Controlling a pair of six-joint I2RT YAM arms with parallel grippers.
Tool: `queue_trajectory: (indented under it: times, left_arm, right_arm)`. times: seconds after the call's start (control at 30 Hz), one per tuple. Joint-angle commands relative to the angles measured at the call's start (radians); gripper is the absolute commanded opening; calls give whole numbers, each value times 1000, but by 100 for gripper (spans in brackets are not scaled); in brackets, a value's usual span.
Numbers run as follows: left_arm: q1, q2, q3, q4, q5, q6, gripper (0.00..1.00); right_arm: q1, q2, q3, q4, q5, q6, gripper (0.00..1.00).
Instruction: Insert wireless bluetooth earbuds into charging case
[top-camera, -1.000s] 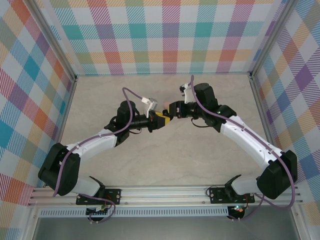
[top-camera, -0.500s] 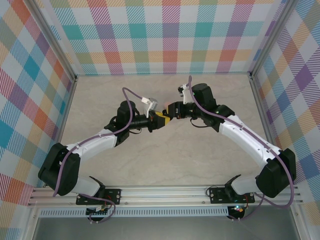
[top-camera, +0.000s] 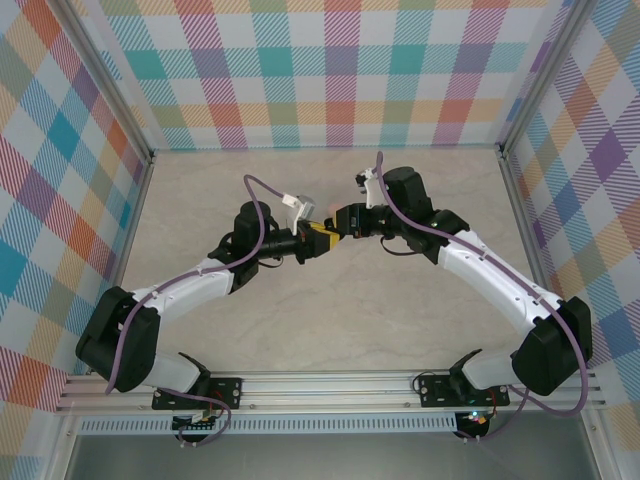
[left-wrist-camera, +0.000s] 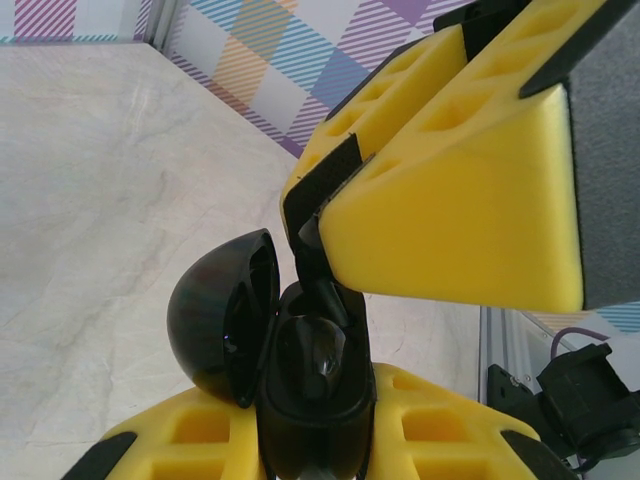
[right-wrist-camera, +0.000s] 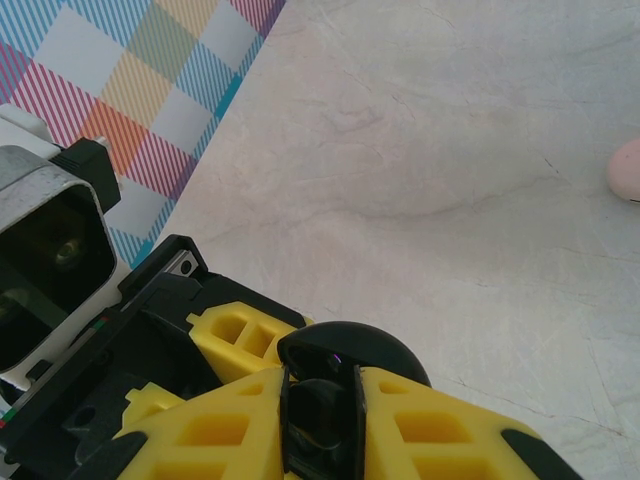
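Observation:
My left gripper (left-wrist-camera: 316, 405) is shut on the black charging case (left-wrist-camera: 318, 400), which stands upright with its domed lid (left-wrist-camera: 222, 318) swung open to the left. One black earbud (left-wrist-camera: 322, 352) sits in the case. From the upper right, my right gripper's yellow fingers (left-wrist-camera: 450, 200) hold a second black earbud (left-wrist-camera: 316, 268) with its end at the case mouth. In the right wrist view my right gripper (right-wrist-camera: 320, 405) is shut on that earbud (right-wrist-camera: 320, 415), with the lid (right-wrist-camera: 352, 348) just beyond. In the top view the left gripper (top-camera: 316, 241) and right gripper (top-camera: 341, 222) meet above mid-table.
A pale pink rounded object (right-wrist-camera: 627, 168) lies on the beige table (right-wrist-camera: 430, 150) beyond the grippers, and shows as a small pink spot (top-camera: 329, 210) in the top view. Checkered walls (top-camera: 340, 70) close off the back and both sides.
The right arm has shifted very slightly toward the left gripper. Both grips are unchanged.

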Motion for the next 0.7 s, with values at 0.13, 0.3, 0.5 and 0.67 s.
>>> queue_trajectory:
  times: [0.13,0.3,0.5,0.67]
  left_arm:
    - [-14,-35,19,38,-23,-18,19]
    - [-14,-40,19,39,-26,-18,19]
    - [-14,-40,21,38,-24,-15,18]
    - [-14,-39,23,38,-13,-9,19]
  right_arm:
    - [12,-25,-24,-8,-26,-27,24]
    - [11,-30,-24,-15,-31,-32,25]
    - [11,-27,-16,-26,-53,-44,27]
    - [12,-18,-7,-41,-58,-54,29]
